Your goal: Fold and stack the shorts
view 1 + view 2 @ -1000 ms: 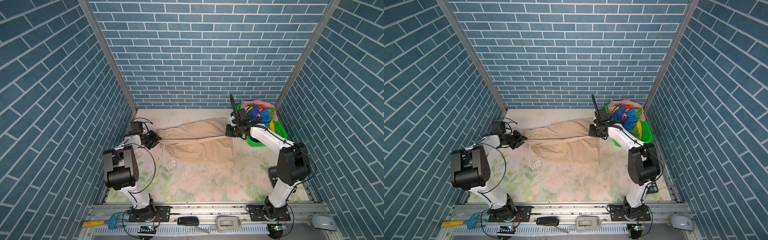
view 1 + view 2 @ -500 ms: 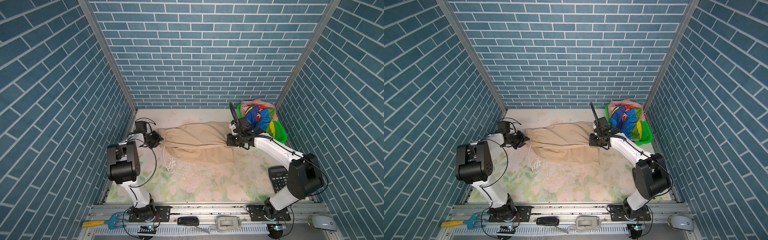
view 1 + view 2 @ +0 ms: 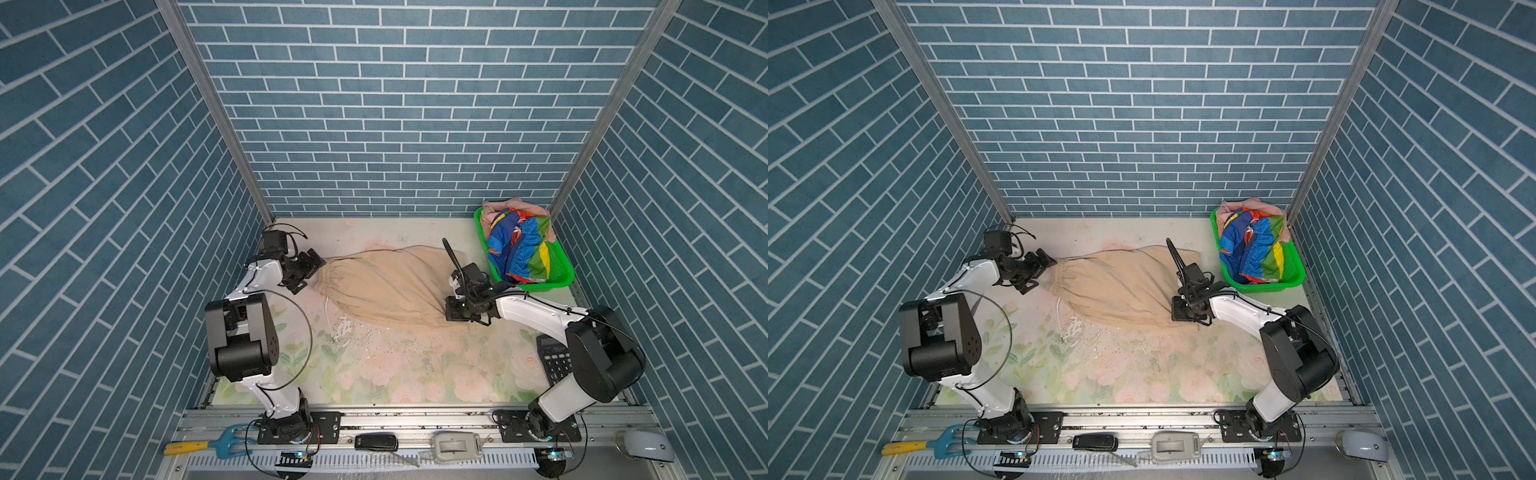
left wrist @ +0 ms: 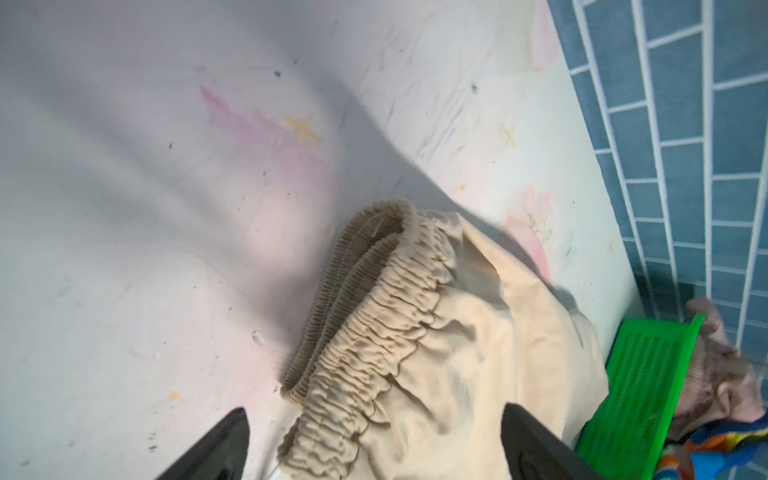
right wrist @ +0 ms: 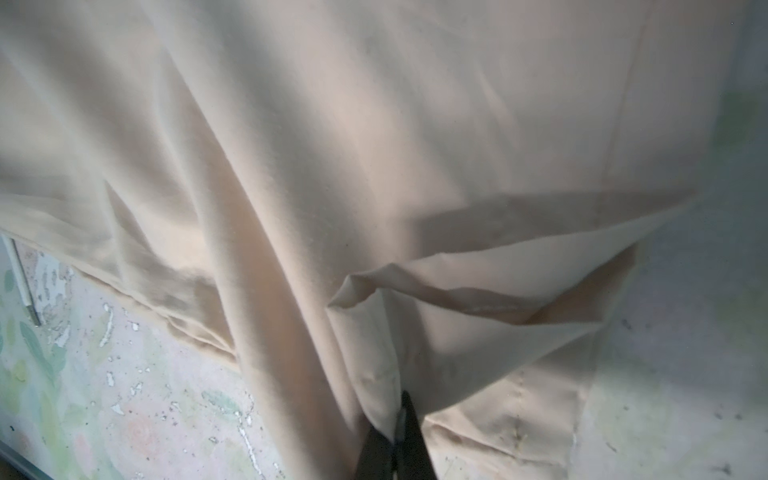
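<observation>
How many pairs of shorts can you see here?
3. The beige shorts lie spread on the table; rainbow-striped shorts sit heaped in the green basket; pink shorts peek out beneath them at its far end. More may be hidden underneath.

beige shorts point(image 3: 386, 286), green basket point(image 3: 562, 272), floral table point(image 3: 395, 368)

In a top view, the floral tabletop point(image 3: 374, 365) carries beige shorts point(image 3: 386, 282) mid-frame, a green basket point(image 3: 540, 286) to their right, and a calculator point(image 3: 552, 357) lower right.
</observation>
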Available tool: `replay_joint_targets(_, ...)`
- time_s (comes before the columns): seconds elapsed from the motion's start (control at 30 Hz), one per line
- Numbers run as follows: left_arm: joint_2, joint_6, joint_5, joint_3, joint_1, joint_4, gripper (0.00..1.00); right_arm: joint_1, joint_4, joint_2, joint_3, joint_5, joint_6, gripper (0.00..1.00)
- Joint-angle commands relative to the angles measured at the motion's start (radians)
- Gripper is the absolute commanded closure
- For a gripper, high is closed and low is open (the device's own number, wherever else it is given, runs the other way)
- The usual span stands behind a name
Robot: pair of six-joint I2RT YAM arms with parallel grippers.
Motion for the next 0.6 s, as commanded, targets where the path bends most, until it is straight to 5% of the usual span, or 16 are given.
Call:
replay_joint_targets(0.0,-0.045,0.06,-0.016,0.043,-0.038,-0.07,0.0,0.004,0.014,-0.004,-0.042,0.021,0.035,1.0)
replay_joint_targets(0.23,0.017,-0.025,0.02,0.103,-0.3,-0.04,0.0,0.004,0.014,-0.033,-0.086,0.031,0.038,0.94)
replay_joint_targets(0.57,0.057,0.007,-0.009,-0.021,-0.238,-0.041,0.0,-0.01,0.001,-0.121,-0.136,0.052,0.057,0.82)
